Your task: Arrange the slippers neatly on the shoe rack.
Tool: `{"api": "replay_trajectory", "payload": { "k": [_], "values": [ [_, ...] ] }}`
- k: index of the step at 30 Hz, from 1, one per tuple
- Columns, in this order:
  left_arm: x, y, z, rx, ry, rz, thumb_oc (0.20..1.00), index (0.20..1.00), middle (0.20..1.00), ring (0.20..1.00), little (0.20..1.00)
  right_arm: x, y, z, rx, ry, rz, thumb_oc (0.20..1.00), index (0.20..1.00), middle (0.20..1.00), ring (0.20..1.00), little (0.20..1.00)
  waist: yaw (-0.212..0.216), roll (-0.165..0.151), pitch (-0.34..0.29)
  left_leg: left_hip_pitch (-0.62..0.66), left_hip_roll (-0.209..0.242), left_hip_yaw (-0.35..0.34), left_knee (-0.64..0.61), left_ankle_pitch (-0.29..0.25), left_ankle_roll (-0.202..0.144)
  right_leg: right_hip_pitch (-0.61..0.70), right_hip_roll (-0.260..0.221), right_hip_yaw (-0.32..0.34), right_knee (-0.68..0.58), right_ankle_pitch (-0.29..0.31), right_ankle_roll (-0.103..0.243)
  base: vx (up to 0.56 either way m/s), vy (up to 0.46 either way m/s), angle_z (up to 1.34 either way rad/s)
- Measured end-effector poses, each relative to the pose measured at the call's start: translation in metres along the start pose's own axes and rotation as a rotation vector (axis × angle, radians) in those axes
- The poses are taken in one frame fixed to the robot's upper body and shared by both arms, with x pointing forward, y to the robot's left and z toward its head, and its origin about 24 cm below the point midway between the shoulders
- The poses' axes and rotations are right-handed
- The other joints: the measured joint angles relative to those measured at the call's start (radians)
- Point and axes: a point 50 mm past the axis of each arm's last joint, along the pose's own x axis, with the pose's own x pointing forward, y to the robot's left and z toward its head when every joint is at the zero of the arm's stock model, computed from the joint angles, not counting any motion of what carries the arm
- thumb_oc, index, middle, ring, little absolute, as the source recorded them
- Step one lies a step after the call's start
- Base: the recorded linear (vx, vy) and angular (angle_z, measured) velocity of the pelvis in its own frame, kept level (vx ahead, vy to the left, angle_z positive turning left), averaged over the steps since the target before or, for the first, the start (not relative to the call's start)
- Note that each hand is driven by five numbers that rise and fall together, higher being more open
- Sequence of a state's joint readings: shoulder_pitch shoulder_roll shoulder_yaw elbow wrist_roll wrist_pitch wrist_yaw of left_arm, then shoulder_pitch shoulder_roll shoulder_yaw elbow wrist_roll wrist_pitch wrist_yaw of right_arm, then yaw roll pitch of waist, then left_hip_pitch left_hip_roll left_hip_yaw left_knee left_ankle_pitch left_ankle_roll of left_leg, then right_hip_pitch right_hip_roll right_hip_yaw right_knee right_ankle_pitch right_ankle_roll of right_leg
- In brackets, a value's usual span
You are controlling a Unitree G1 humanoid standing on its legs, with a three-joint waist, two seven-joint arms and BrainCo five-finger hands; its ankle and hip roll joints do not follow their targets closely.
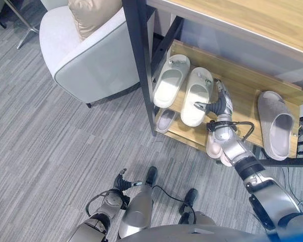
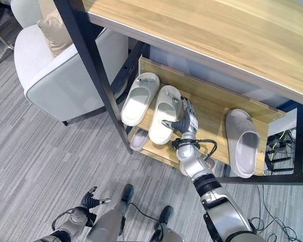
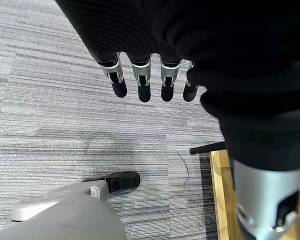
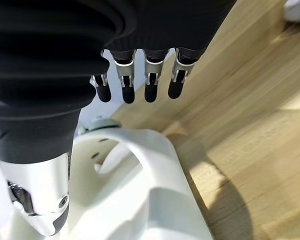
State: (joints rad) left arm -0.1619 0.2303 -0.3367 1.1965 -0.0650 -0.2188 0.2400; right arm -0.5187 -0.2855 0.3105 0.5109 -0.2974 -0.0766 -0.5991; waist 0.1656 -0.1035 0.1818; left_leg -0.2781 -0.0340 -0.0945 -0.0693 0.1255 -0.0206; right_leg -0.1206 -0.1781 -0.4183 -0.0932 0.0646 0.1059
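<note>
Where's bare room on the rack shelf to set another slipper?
Widest bare wood on the shelf lies between the right hand and the grey slipper at the right end. The left end is crowded: two cream slippers side by side, the hand against the inner one. Left hand idles over carpet.

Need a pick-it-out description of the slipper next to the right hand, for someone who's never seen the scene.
Find the wooden shoe rack beside the white armchair. On its upper shelf a pair of cream slippers lies at the end nearer the armchair; the target is the cream slipper next to the right hand. Its twin lies nearer the armchair, and the lone grey slipper lies at the far end.
</note>
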Motion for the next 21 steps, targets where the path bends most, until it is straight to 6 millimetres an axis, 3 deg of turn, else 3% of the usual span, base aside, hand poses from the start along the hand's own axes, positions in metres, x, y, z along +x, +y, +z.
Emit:
{"api": "replay_trajectory", "payload": {
  "k": [5,9,12,15,21],
  "values": [
    [-0.005,0.002,-0.014,-0.020,0.041,0.017,1.000,1.000,1.000,1.000,1.000,-0.007,-0.010,0.010,0.090,-0.084,-0.067,1.000,1.000,1.000,1.000,1.000,-0.012,0.005,-0.003,0.024,-0.002,0.007,-0.010,0.003,0.004,0.015,-0.003,0.014,0.000,0.001,0.000,0.00,0.012,-0.04],
    [-0.007,0.000,-0.020,-0.034,0.070,0.016,1.000,1.000,1.000,1.000,1.000,-0.048,0.002,-0.021,0.118,0.042,0.041,1.000,1.000,1.000,1.000,1.000,-0.048,0.014,-0.022,0.063,-0.005,0.029,-0.022,0.003,0.005,0.038,-0.011,0.028,0.000,0.001,0.002,0.00,0.018,-0.13],
    [-0.010,-0.002,-0.026,-0.042,0.088,0.014,1.000,1.000,1.000,1.000,1.000,-0.072,0.015,-0.030,0.139,0.093,0.155,1.000,1.000,1.000,1.000,1.000,-0.073,0.025,-0.034,0.089,-0.004,0.039,-0.023,-0.005,0.001,0.059,-0.011,0.035,0.000,0.000,0.004,-0.02,0.005,-0.10],
    [-0.010,-0.003,-0.027,-0.043,0.093,0.012,1.000,1.000,1.000,1.000,1.000,-0.074,0.018,-0.031,0.149,0.096,0.192,1.000,1.000,1.000,1.000,1.000,-0.070,0.028,-0.040,0.089,0.005,0.040,-0.023,-0.005,0.000,0.057,-0.005,0.042,0.000,0.000,0.002,-0.01,0.005,-0.03],
    [-0.014,-0.002,-0.035,-0.041,0.113,0.013,1.000,1.000,1.000,1.000,1.000,-0.088,0.044,-0.016,0.190,0.052,0.370,1.000,1.000,1.000,1.000,1.000,-0.066,0.024,-0.058,0.089,0.003,0.047,-0.023,-0.006,0.002,0.054,-0.006,0.048,0.000,0.004,0.003,-0.01,0.004,-0.02]
  ]
}}
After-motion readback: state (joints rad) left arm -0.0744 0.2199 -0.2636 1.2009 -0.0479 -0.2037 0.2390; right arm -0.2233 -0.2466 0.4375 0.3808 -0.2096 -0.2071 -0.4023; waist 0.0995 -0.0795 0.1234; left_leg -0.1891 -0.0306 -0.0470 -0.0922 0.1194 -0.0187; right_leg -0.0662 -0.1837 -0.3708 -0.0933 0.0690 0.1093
